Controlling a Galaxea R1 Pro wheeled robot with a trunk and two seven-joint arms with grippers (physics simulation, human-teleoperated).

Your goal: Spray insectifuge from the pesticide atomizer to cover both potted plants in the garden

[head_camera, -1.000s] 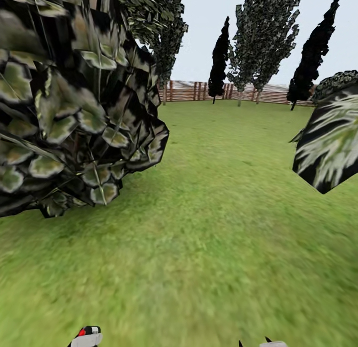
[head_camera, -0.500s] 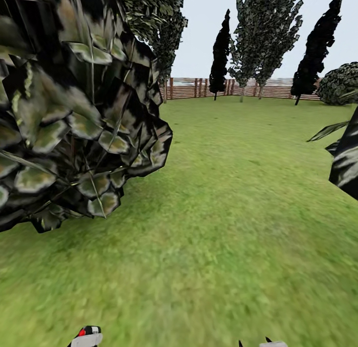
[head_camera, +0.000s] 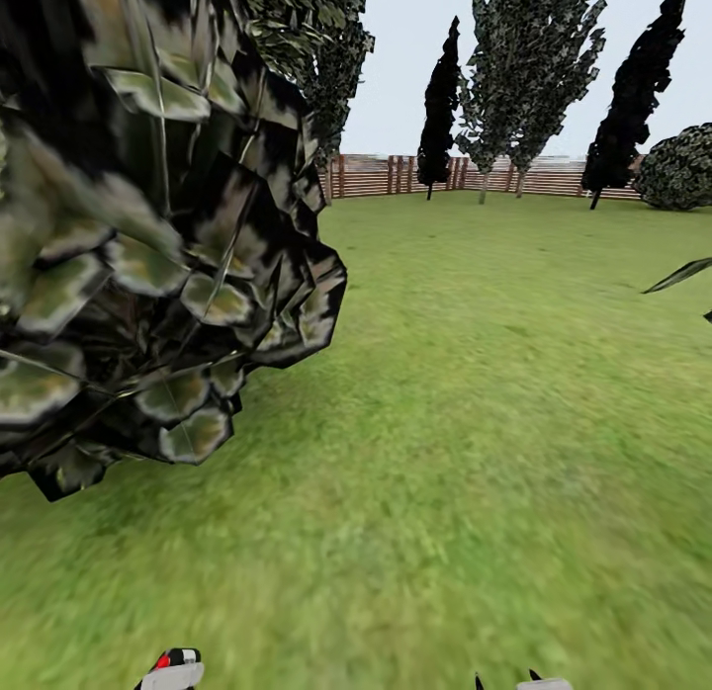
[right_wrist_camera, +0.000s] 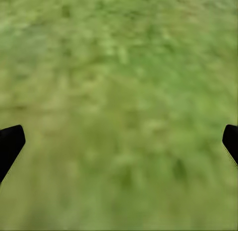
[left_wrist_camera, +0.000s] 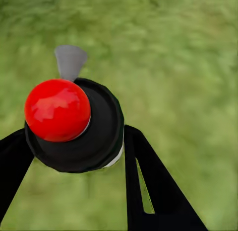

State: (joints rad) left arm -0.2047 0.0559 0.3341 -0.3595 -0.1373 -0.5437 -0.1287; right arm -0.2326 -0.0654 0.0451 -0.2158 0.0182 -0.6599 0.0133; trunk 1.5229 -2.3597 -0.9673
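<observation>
Atomizer [left_wrist_camera: 74, 124] sits clamped between the left gripper [left_wrist_camera: 74, 141] fingers, black body and red cap toward the wrist cam, grey nozzle tip poking out past it. In the head view it's the red-spotted bit at 7 o'clock, bottom edge [head_camera: 170, 662]. So the pickup looks done; spraying isn't.

Change over the last second: the whole head view has shifted, so it's the camera moving, not the things. The shrub [head_camera: 148, 225] at 9–10 o'clock is bigger and closer now, and the broad pale-streaked leaf mass that was at 3 o'clock has slid almost out, leaving a thin leaf tip [head_camera: 682, 273] at the right edge. Reads as the base rolling forward and turning slightly. My guess: in transit, hunting for the pots.

Right gripper [right_wrist_camera: 119, 136]: fingers spread wide, nothing between them, just blurred grass below. Its tips peek in at 5 o'clock [head_camera: 539, 682].

Near to far: lawn [head_camera: 445, 453] open from 6 up to 12 o'clock, no obstacle on that line. Shrub crowds the left side; risk of the left arm brushing it if we drift toward 9. Further out: tall trees [head_camera: 534, 67] at 12–1, round bush [head_camera: 677, 168] at 2, fence [head_camera: 386, 176] at the back.

No potted plants in sight, so no spray target yet.
</observation>
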